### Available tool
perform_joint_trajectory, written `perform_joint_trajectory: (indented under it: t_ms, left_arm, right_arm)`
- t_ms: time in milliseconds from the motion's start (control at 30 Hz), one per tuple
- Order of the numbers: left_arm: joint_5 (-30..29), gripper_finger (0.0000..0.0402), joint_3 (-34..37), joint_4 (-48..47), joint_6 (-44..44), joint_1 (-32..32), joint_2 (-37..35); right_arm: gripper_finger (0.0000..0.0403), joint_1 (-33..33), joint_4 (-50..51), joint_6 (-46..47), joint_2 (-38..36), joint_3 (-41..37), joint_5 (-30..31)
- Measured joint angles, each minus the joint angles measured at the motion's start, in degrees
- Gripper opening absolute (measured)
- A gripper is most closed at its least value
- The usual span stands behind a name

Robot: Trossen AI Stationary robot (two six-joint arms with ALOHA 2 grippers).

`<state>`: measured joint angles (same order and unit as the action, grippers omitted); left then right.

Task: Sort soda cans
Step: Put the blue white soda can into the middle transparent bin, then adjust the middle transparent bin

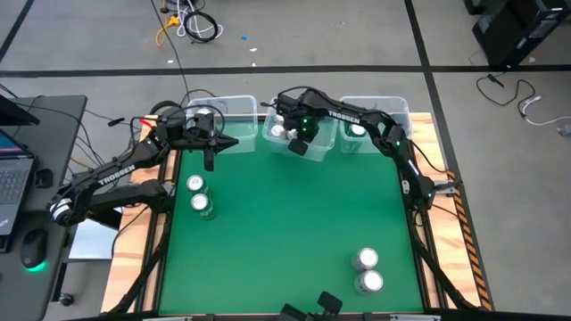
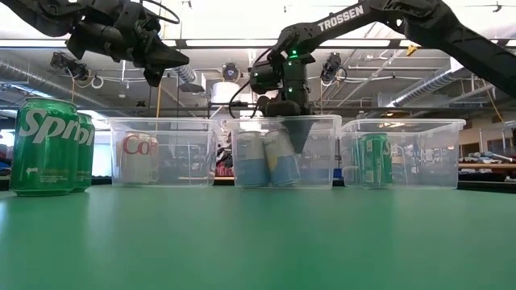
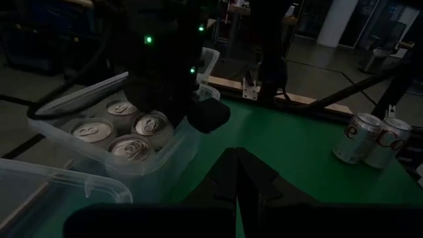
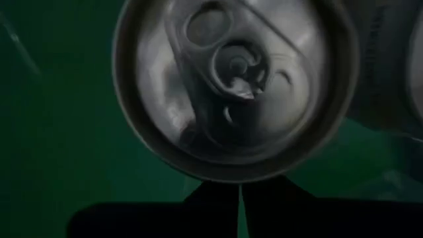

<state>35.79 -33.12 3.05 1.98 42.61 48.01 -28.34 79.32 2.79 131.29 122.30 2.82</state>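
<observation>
Three clear bins stand along the table's far edge. The middle bin (image 1: 278, 141) holds several soda cans (image 3: 125, 135) with silver tops. My right gripper (image 2: 300, 143) points down into this bin, shut, its fingertips (image 4: 225, 193) right at the rim of one can's top (image 4: 234, 86). That can (image 2: 282, 159) looks tilted toward its neighbour. My left gripper (image 3: 236, 173) hovers shut and level above the table beside the left bin (image 1: 234, 109), holding nothing. Two green cans (image 1: 200, 194) stand at the table's left. Two silver cans (image 1: 367, 270) stand near the right front. My right gripper comes from above with shut fingers, beside the rim (image 4: 218, 173) of a can's top in the middle bin. I cannot tell whether the fingertips touch that rim or stand just clear of it.
The left bin holds a white can (image 2: 141, 157). The right bin (image 1: 384, 116) holds a green can (image 2: 375, 161). A wide stretch of green table (image 1: 285, 232) lies between the two pairs of standing cans. Dark hardware (image 1: 326, 305) sits at the near edge.
</observation>
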Motion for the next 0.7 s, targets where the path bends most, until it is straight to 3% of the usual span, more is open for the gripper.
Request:
perform_joint_trajectory:
  t_ms: [367,700]
  left_arm:
    - [0.0,0.0004,0.0,0.0,0.2,0.0,0.0]
    - [0.4,0.0004,0.0,-1.7,0.0,0.0,0.0]
  right_arm:
    - [0.0001,-1.0,0.0,-3.0,-8.7,-0.1,0.6]
    - [0.0,5.2,3.6,-7.6,-17.6,0.0,-4.9]
